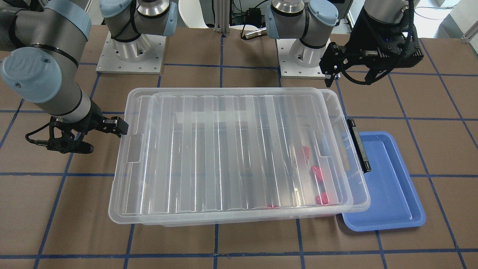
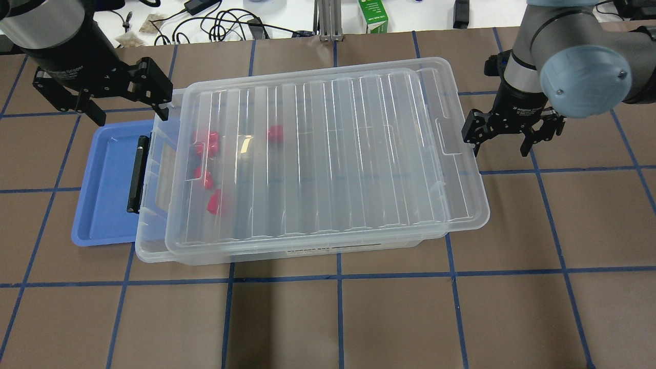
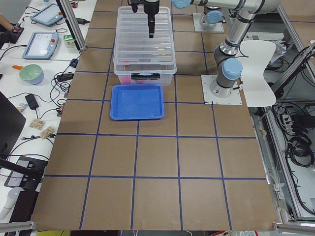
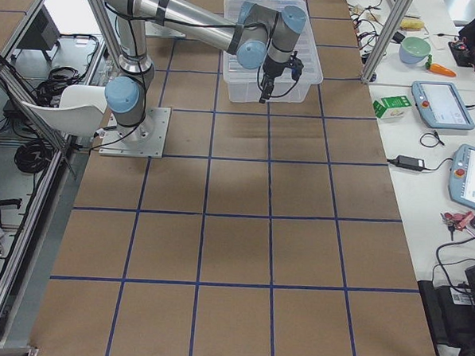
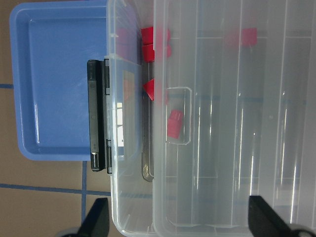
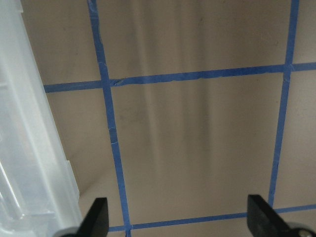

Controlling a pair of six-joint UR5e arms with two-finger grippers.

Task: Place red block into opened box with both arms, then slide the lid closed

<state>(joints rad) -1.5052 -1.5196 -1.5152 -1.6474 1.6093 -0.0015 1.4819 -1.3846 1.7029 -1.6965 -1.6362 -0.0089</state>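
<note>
The clear box (image 2: 151,241) lies across the table with its black latch bar (image 2: 135,174) at my left end. The ribbed lid (image 2: 333,154) rests on top, shifted toward my right, so a narrow strip at the latch end stays uncovered. Several red blocks (image 2: 275,133) (image 5: 173,123) lie inside near that end, seen through the plastic. My left gripper (image 2: 130,110) hovers open and empty above the box's far left corner. Just off the lid's right end, my right gripper (image 2: 501,146) hangs open and empty, with bare table under it in the right wrist view (image 6: 180,222).
A shallow blue tray (image 2: 102,189) sits against the box's latch end, partly under it. Both arm bases (image 1: 130,52) stand behind the box. Cables and a green carton (image 2: 374,15) lie beyond the table's far edge.
</note>
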